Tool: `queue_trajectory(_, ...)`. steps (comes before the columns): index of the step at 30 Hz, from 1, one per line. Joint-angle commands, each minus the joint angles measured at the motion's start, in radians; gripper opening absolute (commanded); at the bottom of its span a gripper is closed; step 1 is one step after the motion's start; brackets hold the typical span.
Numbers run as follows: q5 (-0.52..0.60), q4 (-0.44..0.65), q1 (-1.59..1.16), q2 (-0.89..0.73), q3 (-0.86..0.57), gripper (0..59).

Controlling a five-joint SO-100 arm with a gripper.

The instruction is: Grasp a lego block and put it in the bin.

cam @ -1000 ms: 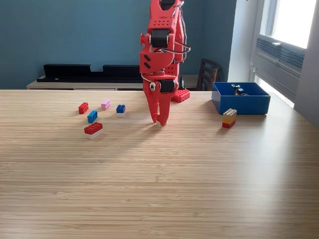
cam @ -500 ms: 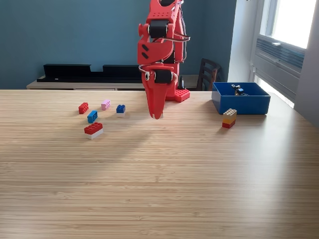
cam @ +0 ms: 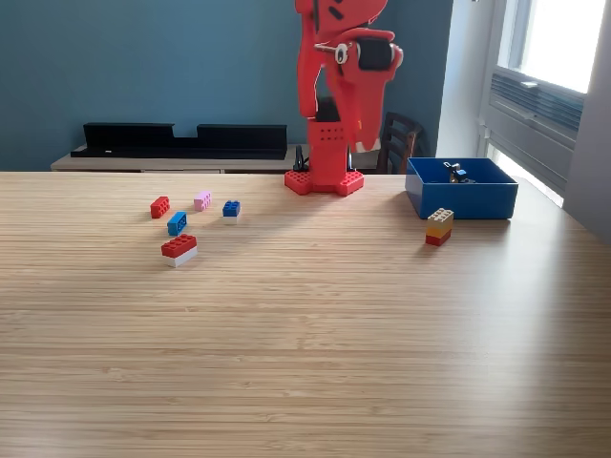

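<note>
Rising away from the worktop [cam: 305,334], my arm [cam: 336,86] has swung up and toward the exterior view's right since a second ago, when my claw was down at the wood between the blocks. The claw is now folded against the arm, and its jaws are nearly closed, most likely on a small block.

The bin [cam: 462,189] sits at the exterior view's right, with something small already inside. Just in front of it stands a yellow-and-red stack [cam: 439,226]. To the exterior view's left lie a red block [cam: 159,206], a pink block [cam: 202,200], a small blue block [cam: 231,208], a bigger blue block [cam: 177,223] and a red-on-white block [cam: 179,249], all untouched.

I judge this as a carry toward the bin, or a failed pick.
</note>
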Motion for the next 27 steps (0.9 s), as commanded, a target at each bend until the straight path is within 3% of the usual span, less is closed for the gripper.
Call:
queue_trajectory(1,0.103,0.057,-0.353,0.012,-0.084,0.0)
queue_trajectory(13,0.152,0.069,-0.704,-0.023,0.037,0.0)
queue_trajectory(27,0.175,0.13,-0.773,-0.457,-0.198,0.0)
